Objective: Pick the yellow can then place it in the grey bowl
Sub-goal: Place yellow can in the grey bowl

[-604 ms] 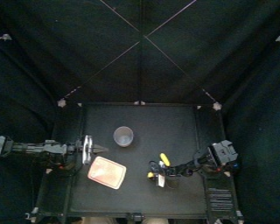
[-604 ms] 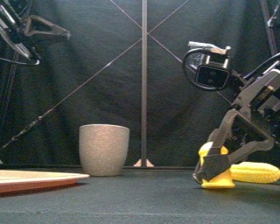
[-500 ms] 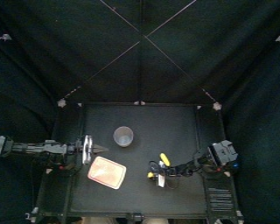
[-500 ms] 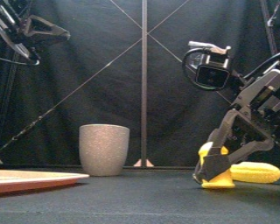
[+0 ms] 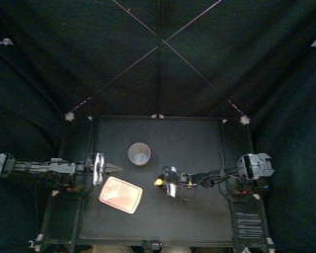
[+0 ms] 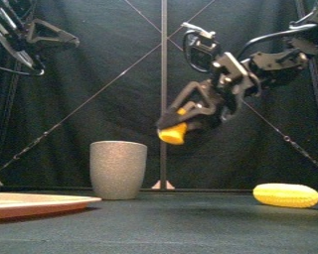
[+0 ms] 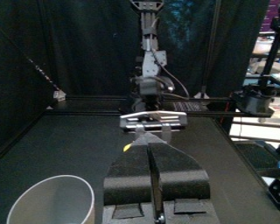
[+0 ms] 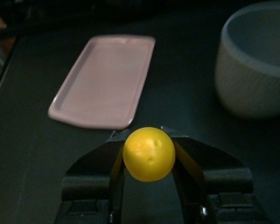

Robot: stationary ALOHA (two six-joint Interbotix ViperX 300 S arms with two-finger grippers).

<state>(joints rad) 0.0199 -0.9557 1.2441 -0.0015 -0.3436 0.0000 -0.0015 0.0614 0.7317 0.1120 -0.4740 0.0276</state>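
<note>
My right gripper (image 6: 182, 124) is shut on the yellow can (image 6: 174, 132) and holds it tilted in the air, well above the table. In the right wrist view the can (image 8: 149, 153) sits between the two jaws. The tall grey speckled cup (image 6: 118, 169) stands on the table, lower and to the left of the can. From above, the can (image 5: 161, 182) is in front and to the right of the cup (image 5: 139, 152). My left gripper (image 7: 154, 179) rests at the table's left side (image 5: 95, 171), jaws together and holding nothing.
The flat pink tray (image 5: 121, 194) lies at the front left, just left of the held can. A second yellow toy (image 6: 285, 194) lies on the table at the right. The cup (image 8: 262, 57) and tray (image 8: 101, 79) both lie beyond the right jaws.
My right gripper has lifted the yellow can off the table and carried it left, toward the cup. The other yellow toy stayed on the table. The left arm has not moved.
</note>
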